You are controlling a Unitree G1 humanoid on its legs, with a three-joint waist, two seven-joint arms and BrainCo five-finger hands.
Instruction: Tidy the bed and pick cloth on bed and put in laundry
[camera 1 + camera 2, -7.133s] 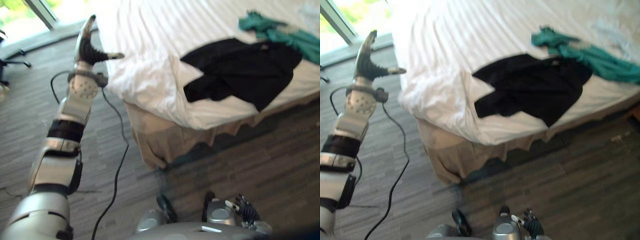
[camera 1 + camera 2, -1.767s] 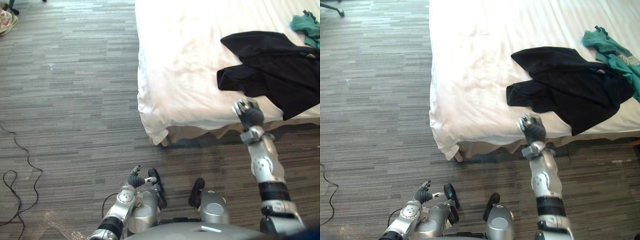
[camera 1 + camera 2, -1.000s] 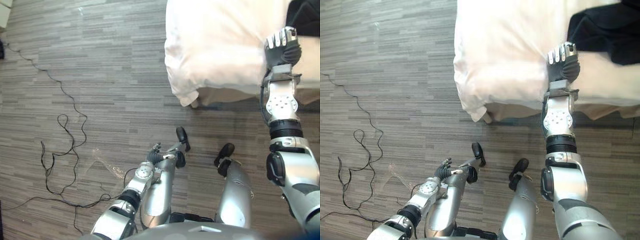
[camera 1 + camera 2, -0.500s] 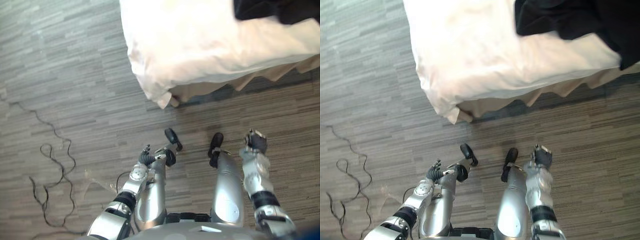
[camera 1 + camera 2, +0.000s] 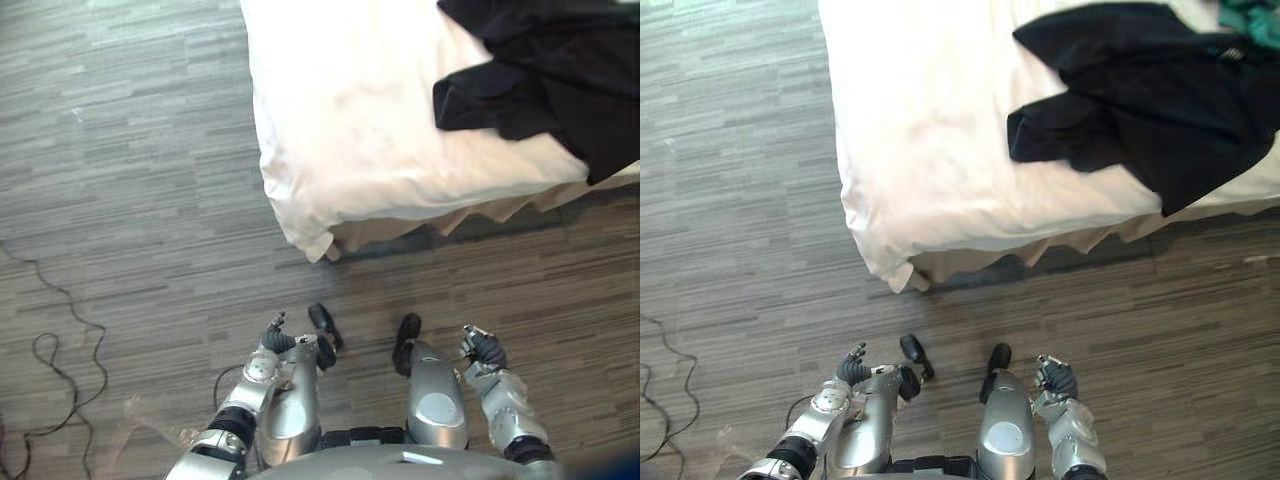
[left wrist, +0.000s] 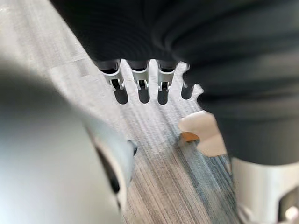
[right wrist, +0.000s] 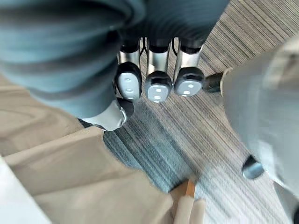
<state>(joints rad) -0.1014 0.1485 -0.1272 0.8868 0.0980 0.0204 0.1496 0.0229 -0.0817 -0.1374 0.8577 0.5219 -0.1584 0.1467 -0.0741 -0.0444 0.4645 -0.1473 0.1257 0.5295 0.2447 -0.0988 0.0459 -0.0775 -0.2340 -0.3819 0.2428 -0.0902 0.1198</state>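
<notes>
The black cloth point(image 5: 545, 80) lies crumpled on the bed point(image 5: 350, 120), along the near edge toward the right, and one dark flap droops just over that edge onto the beige bed skirt point(image 5: 480, 215). At the far right rim of the bed, touching the black cloth, is a sliver of teal fabric point(image 5: 1250, 20), probably a second garment. From the black cloth across to the bed's left edge the white sheet is bare and fairly smooth, bunching into a soft fold at the near-left corner, where it hangs past the skirt. Grey striped floor point(image 5: 150, 200) runs open along the bed's left edge and along its near edge. Both hands hang low over that floor, well apart from the bed and the cloth. The left hand point(image 5: 272, 340) has its fingers point(image 6: 140, 86) loosely extended with nothing between them. The right hand point(image 5: 484, 350) has its fingers point(image 7: 158, 88) curled into the palm, holding nothing, with the skirt hem close beside it.
</notes>
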